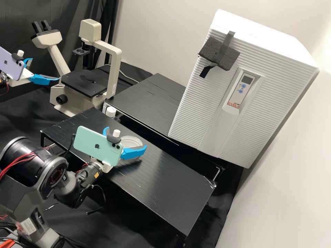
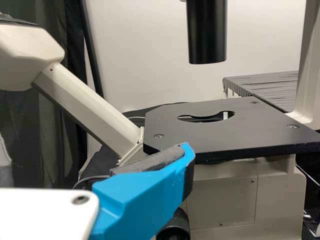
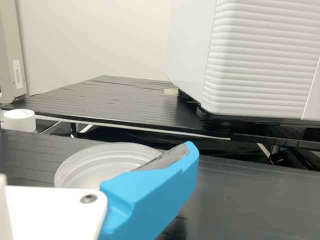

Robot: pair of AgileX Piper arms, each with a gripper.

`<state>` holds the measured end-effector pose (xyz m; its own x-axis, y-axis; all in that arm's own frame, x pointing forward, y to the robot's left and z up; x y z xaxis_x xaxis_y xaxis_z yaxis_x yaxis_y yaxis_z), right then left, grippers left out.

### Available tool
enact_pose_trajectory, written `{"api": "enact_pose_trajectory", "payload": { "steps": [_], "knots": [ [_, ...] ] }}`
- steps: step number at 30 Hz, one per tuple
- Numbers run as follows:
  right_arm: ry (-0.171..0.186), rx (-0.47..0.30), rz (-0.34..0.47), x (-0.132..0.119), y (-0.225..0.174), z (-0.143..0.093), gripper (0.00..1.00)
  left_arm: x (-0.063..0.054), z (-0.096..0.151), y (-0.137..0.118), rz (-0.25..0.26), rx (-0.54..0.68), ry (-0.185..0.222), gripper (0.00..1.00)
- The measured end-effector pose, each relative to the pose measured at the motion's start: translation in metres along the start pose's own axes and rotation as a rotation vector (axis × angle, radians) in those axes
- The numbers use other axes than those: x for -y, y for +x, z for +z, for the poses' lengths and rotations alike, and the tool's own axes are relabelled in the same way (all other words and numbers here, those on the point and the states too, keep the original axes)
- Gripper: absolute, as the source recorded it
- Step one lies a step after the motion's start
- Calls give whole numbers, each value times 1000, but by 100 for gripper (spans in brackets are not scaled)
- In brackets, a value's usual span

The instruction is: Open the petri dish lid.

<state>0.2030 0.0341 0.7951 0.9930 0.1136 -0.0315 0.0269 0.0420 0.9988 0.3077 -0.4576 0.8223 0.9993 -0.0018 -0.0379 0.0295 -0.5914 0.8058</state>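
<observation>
Evidently the right gripper (image 1: 127, 137) is nearer, its fingers (image 1: 133, 153) spread wide with the dish (image 1: 132, 141) on the stand (image 1: 165, 182) seemingly between them, while the left gripper (image 1: 46, 69), also wide, hangs well apart.

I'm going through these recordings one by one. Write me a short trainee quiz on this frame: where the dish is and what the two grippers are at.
1. Multiple choice. What does the petri dish rest on?
A) the microscope's stage
B) the low black table
C) the large white cabinet

2. True or false: the right gripper is at the dish with its fingers spread apart.

3. Fill in the blank: the left gripper hangs beside the ______.

Key: 1. B; 2. true; 3. microscope
</observation>
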Motion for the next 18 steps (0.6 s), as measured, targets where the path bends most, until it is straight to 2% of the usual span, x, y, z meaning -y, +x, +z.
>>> {"api": "enact_pose_trajectory", "payload": {
  "steps": [18],
  "knots": [
    [3,3,14,-2,5,0,100,0,0,0,0,0,0,100]
  ]
}}
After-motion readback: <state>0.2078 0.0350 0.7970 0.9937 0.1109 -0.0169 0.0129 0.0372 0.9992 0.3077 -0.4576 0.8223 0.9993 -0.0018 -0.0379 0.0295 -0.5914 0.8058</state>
